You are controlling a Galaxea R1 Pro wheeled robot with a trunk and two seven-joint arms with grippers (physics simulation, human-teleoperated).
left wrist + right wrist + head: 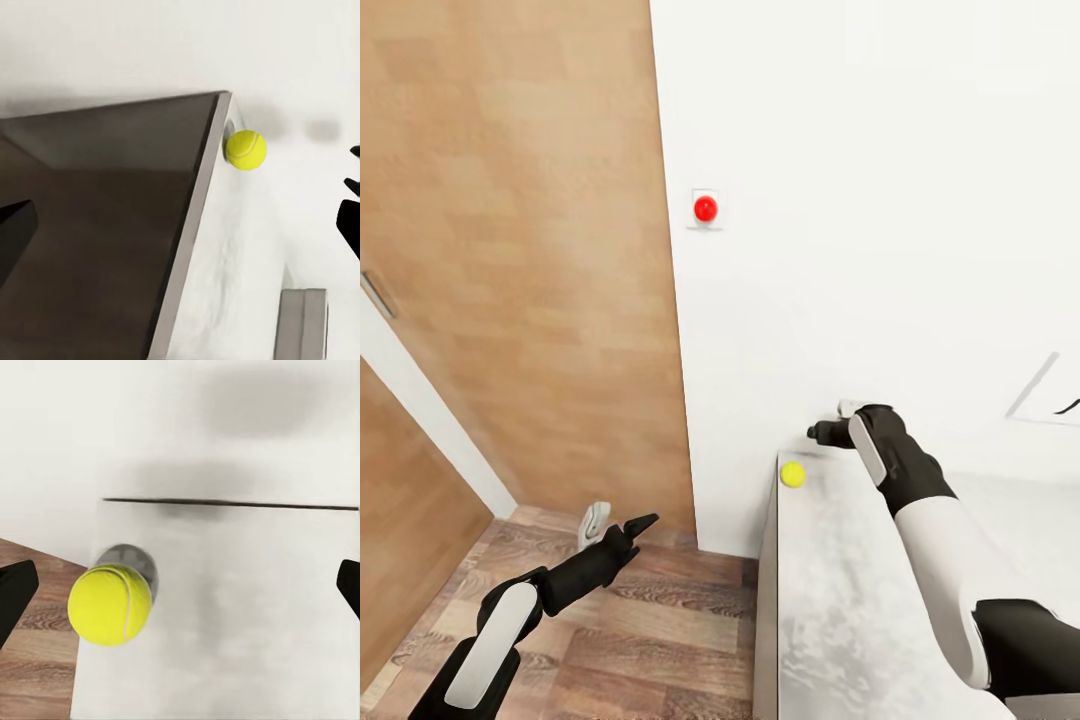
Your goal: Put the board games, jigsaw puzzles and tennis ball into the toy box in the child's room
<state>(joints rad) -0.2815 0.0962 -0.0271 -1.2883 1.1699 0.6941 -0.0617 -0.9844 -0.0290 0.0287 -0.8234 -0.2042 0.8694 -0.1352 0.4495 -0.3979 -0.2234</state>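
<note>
**Ball at the far left corner of the surface**

I see the ball (pixel 792 474) sitting on the surface (pixel 860 600) right at its far left corner, almost on the left edge and close to the white wall (pixel 880 200) behind. In my right wrist view the ball (pixel 110 605) lies on the corner with wooden floor (pixel 37 660) showing past the edge.

My right gripper (pixel 830 432) hovers over the far edge, near the wall and just beyond the ball, not touching it; its fingers (pixel 16 592) stand wide apart, holding nothing.

My left gripper (pixel 622 525) hangs over the floor (pixel 640 640), well apart from the surface, fingers spread and empty. Beside it stands a wooden door (pixel 530 250). A red button (pixel 705 208) sits on the wall above.
</note>
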